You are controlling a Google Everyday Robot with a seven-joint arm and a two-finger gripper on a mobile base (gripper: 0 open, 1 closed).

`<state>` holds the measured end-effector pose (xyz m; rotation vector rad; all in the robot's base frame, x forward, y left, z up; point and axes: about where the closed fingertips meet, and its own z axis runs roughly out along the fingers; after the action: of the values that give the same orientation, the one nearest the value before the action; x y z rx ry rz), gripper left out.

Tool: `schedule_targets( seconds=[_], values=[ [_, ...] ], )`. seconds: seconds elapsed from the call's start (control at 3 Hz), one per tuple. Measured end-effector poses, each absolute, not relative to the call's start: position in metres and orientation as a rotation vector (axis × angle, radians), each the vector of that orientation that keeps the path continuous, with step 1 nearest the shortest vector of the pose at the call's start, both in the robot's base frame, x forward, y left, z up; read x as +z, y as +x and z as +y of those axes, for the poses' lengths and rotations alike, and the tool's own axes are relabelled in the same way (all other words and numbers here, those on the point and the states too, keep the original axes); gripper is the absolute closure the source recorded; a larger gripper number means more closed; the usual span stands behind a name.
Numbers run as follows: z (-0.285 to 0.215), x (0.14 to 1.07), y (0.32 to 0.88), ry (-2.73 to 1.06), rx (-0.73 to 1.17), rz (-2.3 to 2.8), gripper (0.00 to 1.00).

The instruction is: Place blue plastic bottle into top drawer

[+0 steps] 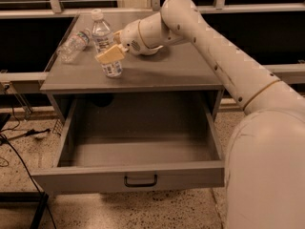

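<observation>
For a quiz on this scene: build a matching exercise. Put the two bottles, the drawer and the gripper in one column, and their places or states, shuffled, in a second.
Column one:
1. blue plastic bottle
2. smaller bottle
3. top drawer
4. gripper

Column two:
A. pulled open, nothing visible inside
B. lying on its side near the left rear corner of the cabinet top
C. standing upright on the cabinet top
D. at the lower half of the upright bottle

Pairs: 1-C, 2-B, 3-A, 4-D.
</observation>
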<state>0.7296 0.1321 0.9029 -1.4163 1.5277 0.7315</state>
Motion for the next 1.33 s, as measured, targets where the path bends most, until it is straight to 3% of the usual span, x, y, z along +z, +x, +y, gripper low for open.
schedule_targets(
  seconds=[1.0,1.33],
  values=[
    [0.107,0.959,0.680,-1.530,0.601,1.606,1.00],
    [0.074,0.962,0.640,-1.566,0.489,1.768,1.00]
  ],
)
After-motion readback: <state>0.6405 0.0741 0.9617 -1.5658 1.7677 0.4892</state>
